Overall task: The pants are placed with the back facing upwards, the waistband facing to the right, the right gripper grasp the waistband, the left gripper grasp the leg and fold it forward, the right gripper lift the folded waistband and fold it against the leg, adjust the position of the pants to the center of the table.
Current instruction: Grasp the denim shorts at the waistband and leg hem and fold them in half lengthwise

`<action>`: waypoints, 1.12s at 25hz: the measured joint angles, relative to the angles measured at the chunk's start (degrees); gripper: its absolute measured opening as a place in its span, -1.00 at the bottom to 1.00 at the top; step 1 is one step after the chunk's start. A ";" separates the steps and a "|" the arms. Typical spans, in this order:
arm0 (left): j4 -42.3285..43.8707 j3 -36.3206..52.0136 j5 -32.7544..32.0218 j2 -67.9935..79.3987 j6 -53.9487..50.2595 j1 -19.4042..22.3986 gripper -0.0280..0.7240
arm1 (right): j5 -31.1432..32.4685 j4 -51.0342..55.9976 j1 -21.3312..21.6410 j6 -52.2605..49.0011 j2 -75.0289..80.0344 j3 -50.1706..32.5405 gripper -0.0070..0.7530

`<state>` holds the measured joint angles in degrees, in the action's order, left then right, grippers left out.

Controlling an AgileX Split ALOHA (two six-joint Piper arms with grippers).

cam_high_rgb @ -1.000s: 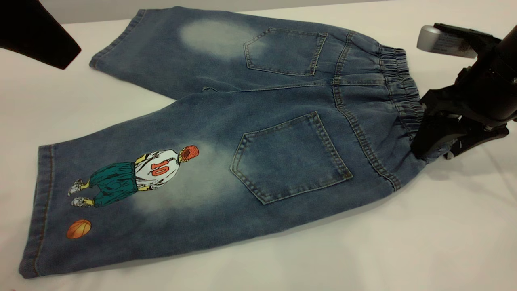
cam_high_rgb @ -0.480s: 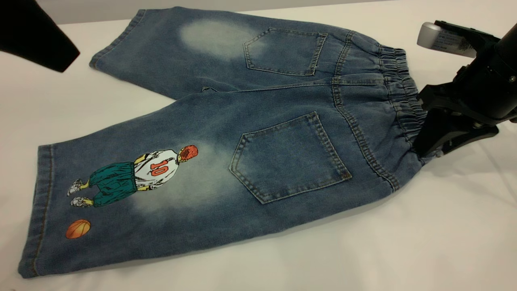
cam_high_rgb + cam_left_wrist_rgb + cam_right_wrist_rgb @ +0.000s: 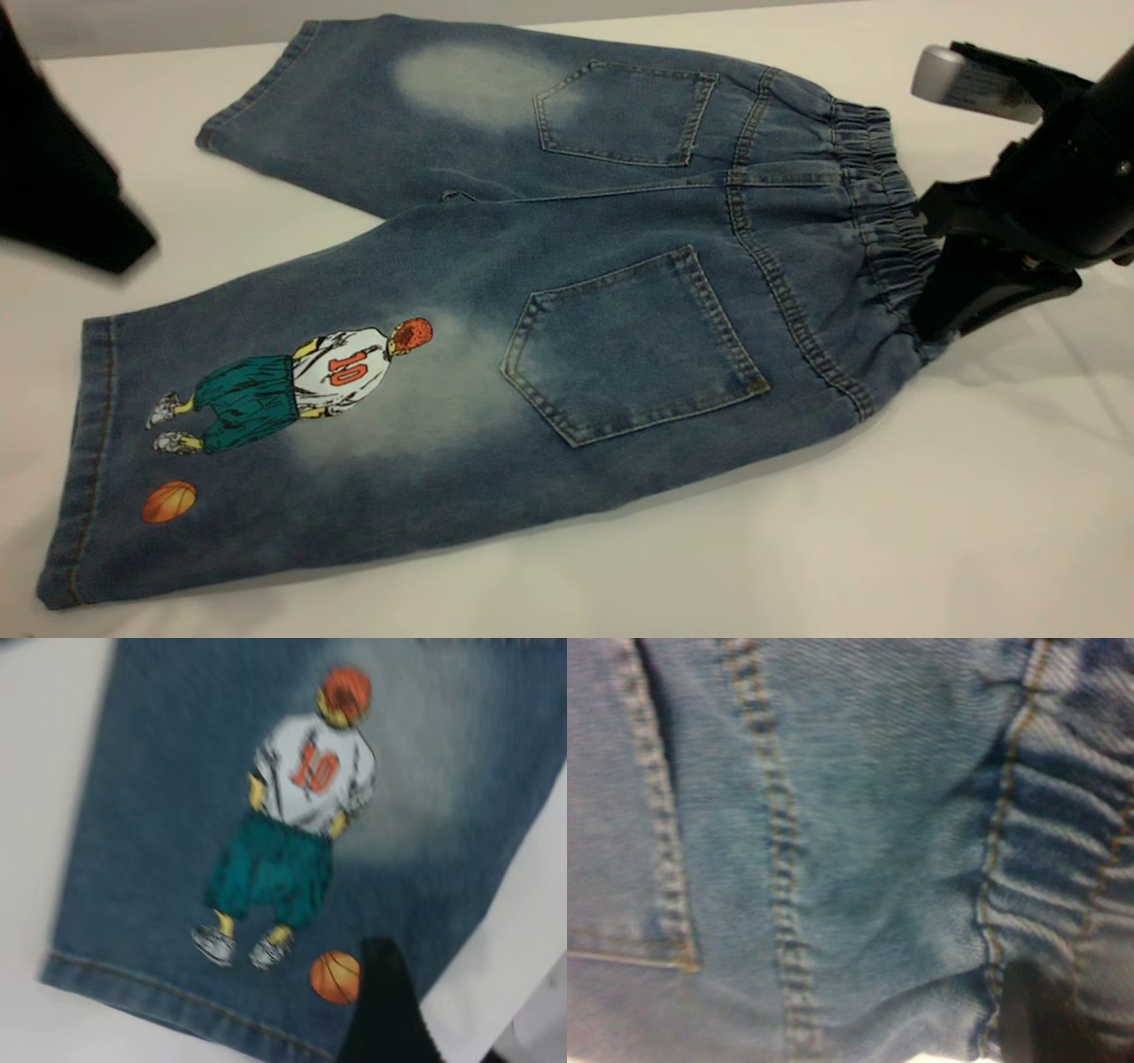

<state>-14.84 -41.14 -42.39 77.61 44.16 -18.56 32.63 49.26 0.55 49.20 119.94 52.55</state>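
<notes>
Currently: pants [image 3: 496, 292] flat, back up, on table [image 3: 886, 532]; right gripper [image 3: 939, 306] closed on waistband [image 3: 877, 204] corner; left gripper [image 3: 62, 204], aperture indeterminable, should descend squarely onto near leg hem [image 3: 84, 461].

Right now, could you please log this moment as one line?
stage: first grasp | right claw: on waistband | left claw: above leg | pants: flat, unfolded
</notes>
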 joint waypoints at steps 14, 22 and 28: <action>-0.12 6.40 11.94 14.33 10.92 0.00 0.23 | 7.89 0.62 0.00 -2.18 0.00 6.28 -0.89; 9.35 6.67 5.15 21.14 7.46 0.00 0.23 | 7.89 1.66 0.00 -2.18 0.00 6.28 -0.89; 17.99 6.81 6.81 21.10 -0.15 0.06 0.23 | 7.89 2.28 0.00 -2.18 0.00 6.28 -0.89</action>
<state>3.16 -34.33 -35.58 98.72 44.01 -18.49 40.52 51.54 0.55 47.02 119.94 58.83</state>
